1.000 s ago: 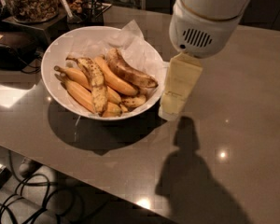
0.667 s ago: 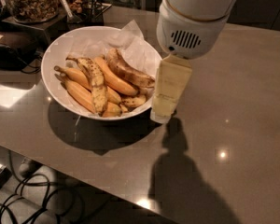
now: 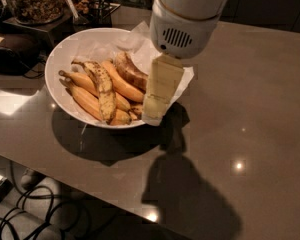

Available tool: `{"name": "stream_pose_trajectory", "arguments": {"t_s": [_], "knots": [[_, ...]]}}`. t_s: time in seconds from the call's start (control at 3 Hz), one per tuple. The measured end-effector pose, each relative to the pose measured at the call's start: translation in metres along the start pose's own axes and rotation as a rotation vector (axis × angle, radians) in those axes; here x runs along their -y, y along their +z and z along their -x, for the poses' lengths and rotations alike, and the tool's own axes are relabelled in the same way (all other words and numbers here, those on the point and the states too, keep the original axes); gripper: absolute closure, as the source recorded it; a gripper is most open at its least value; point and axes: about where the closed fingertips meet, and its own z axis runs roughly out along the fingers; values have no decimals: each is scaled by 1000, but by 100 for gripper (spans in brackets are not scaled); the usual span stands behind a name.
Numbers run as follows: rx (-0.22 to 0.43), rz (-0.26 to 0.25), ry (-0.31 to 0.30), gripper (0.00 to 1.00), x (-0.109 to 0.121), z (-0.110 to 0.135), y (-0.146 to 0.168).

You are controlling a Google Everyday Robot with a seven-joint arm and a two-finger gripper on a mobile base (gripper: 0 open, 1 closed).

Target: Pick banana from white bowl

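Observation:
The white bowl lined with crinkled white paper stands on the table at the upper left. The banana, short, curved and mostly brown, lies in the bowl's right half, against plain orange-yellow bananas. A long yellow black-speckled banana lies across the middle. My gripper hangs under the white arm housing, pointing down over the bowl's right rim, just to the right of the brown banana. It holds nothing that I can see.
The brown table extends to the right and front; its front-left edge runs diagonally. Clear containers of dried food and a dark object stand behind and left of the bowl. Cables lie on the floor.
My gripper and arm have moved left, from beside the bowl to over its right rim, closer to the brown banana. The bananas have not moved.

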Motion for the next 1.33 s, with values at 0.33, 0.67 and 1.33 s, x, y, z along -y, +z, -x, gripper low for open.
{"name": "stream_pose_trajectory", "arguments": {"t_s": [0.33,0.67,1.33], "knots": [[-9,62,20,0,12,17,23],[-20,119,73,0,27,21,45],[-28,199,153,8,44,23,70]]}}
